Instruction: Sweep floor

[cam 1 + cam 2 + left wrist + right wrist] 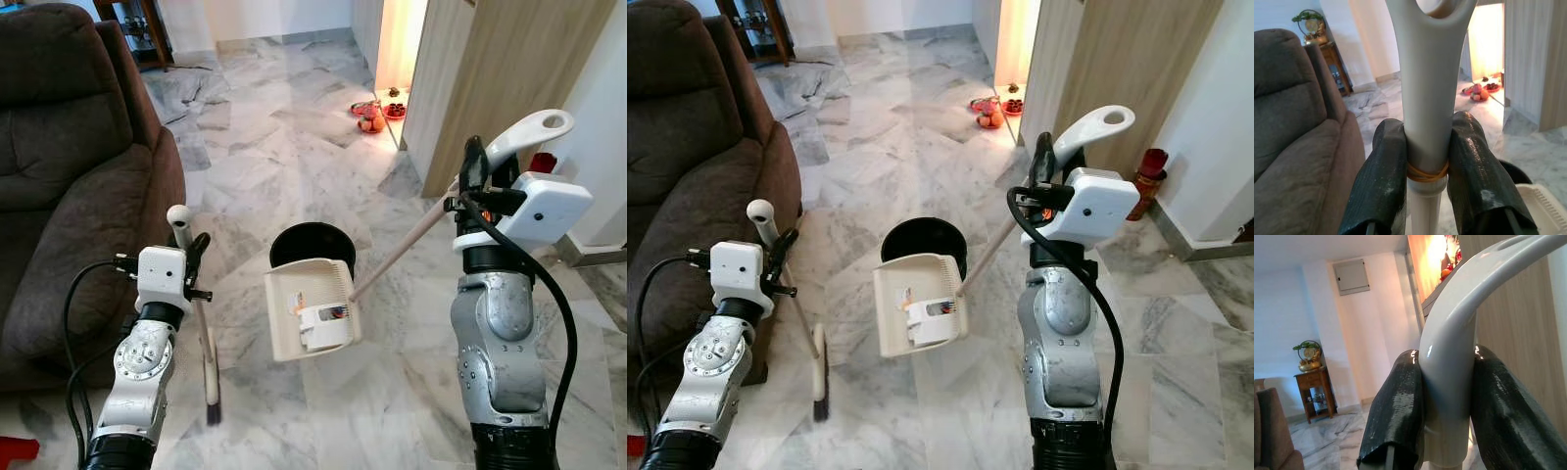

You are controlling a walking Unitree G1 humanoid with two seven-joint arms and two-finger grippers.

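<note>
My left gripper point(193, 247) is shut on the white handle of a broom point(202, 333), whose dark bristles rest on the marble floor by my left side. In the left wrist view both black fingers point(1382, 186) clamp the broom handle point(1426, 98). My right gripper point(477, 168) is shut on the white looped handle of a long-handled dustpan point(310, 307). The cream pan hangs in front of a round black bin point(313, 244), its open face toward me. In the right wrist view the fingers point(1398, 411) squeeze the dustpan handle point(1449, 377).
A brown sofa point(69, 186) fills the left side, close to the broom. A wooden partition point(490, 78) stands at the right, with small red items point(370, 116) on the floor beyond. Open marble floor point(265, 147) stretches ahead past the bin.
</note>
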